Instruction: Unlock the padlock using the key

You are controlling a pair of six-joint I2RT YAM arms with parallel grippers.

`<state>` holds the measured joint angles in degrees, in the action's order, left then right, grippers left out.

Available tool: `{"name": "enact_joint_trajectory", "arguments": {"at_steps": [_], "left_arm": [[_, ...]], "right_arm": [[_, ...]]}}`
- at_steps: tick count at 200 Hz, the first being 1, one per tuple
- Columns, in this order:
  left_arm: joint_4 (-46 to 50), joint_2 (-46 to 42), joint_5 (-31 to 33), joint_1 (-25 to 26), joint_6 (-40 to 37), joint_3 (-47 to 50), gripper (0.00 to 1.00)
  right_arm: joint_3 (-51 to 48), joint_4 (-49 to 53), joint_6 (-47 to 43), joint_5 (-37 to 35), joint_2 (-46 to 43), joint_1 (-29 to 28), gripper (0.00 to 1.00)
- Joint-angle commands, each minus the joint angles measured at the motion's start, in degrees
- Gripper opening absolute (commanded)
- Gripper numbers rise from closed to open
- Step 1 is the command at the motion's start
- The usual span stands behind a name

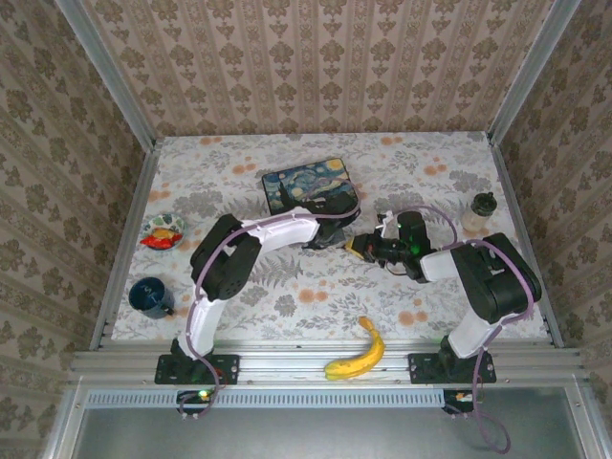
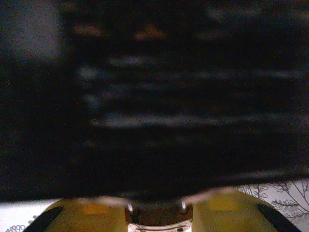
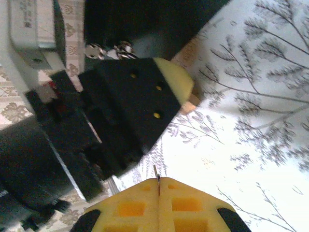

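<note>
White-sleeved left arm folds rightward, its tool [image 1: 351,245] clamped on the padlock [image 2: 155,219] just in front of the starry tin [image 1: 311,185]. The right arm stretches leftward to meet it, its tool [image 3: 159,181] pressed together on a thin key [image 3: 156,170]. The padlock shows a brass body and two silvery shackle legs.

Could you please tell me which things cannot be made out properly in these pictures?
- Padlock: top view, too small and covered where the left tool and right tool meet.
- Left wrist view: a blurred dark mass hides everything past the fingers.
- Thin metal sliver, presumably the key: right wrist view, mostly buried between the right tool's shut fingers; shape unreadable.
</note>
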<state>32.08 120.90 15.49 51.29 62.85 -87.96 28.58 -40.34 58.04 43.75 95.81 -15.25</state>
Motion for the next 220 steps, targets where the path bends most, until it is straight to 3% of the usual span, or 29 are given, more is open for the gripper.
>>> {"name": "enact_joint_trajectory", "arguments": {"at_steps": [1, 107, 186, 220], "left_arm": [[-1.4, -3.7, -8.9, -0.6, 0.7, 3.1, 0.09], [-10.7, -9.3, -22.7, 1.4, 10.6, 8.9, 0.08], [-14.2, -10.3, -24.0, 1.3, 14.3, 9.8, 0.06], [-16.5, -10.3, -25.4, 0.9, 16.3, 10.4, 0.05]], "right_arm": [[-2.6, -1.1, -2.6, -2.2, -2.1, 0.0, 0.00], [-13.9, -9.2, -4.1, -8.1, -6.4, -1.9, 0.00], [-15.1, 10.0, -15.6, -21.3, -27.1, -4.7, 0.00], [-16.2, 9.7, -14.9, -22.6, -29.2, -4.8, 0.00]]}}
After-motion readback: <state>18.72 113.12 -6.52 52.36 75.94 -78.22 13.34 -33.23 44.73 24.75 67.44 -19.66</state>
